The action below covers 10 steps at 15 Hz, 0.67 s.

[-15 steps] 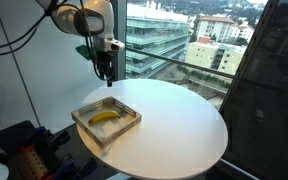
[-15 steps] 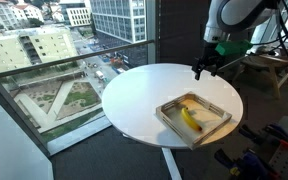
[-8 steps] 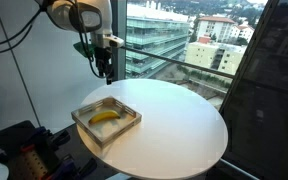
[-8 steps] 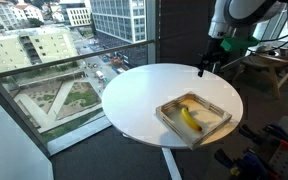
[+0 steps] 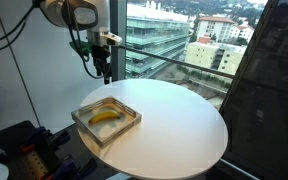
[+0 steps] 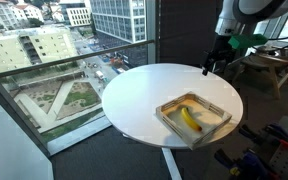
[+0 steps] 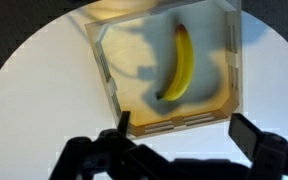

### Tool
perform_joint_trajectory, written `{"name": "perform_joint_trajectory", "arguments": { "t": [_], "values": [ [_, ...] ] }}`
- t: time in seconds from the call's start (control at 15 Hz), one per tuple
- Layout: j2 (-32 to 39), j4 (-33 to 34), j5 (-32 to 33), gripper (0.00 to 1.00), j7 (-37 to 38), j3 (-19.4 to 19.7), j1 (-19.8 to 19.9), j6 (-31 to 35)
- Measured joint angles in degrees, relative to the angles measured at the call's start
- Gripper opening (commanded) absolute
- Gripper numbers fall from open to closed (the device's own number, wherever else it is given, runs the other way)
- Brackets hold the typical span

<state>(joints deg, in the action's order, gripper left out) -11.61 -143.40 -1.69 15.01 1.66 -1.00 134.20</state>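
A yellow banana (image 7: 180, 64) lies inside a shallow wooden tray (image 7: 104, 70) on a round white table (image 5: 174, 120). The banana (image 5: 105, 117) and tray (image 5: 124, 128) show in both exterior views, banana (image 6: 189, 118) in tray (image 6: 216, 127). My gripper (image 5: 104, 74) hangs in the air beyond the table's far edge, behind the tray, and is seen too as gripper (image 6: 210, 69). In the wrist view the gripper (image 7: 179, 133) stands open, fingers wide apart, nothing between them, with the tray below and ahead.
A glass wall (image 5: 174, 40) with city buildings beyond runs close behind the table. A wooden workbench (image 6: 269, 65) stands behind the arm. Dark equipment and cables (image 5: 19, 145) sit on the floor by the table's base.
The gripper has risen and drawn back from the tray, away from the table's middle toward its edge. It stays open. Banana and tray have not moved.
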Motion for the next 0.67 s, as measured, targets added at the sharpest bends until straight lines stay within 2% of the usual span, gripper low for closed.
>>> {"name": "perform_joint_trajectory", "arguments": {
  "t": [0.67],
  "values": [
    [-5.70,-3.87,-2.19,1.00,-7.09,0.05,0.00,-0.21]
  ]
}}
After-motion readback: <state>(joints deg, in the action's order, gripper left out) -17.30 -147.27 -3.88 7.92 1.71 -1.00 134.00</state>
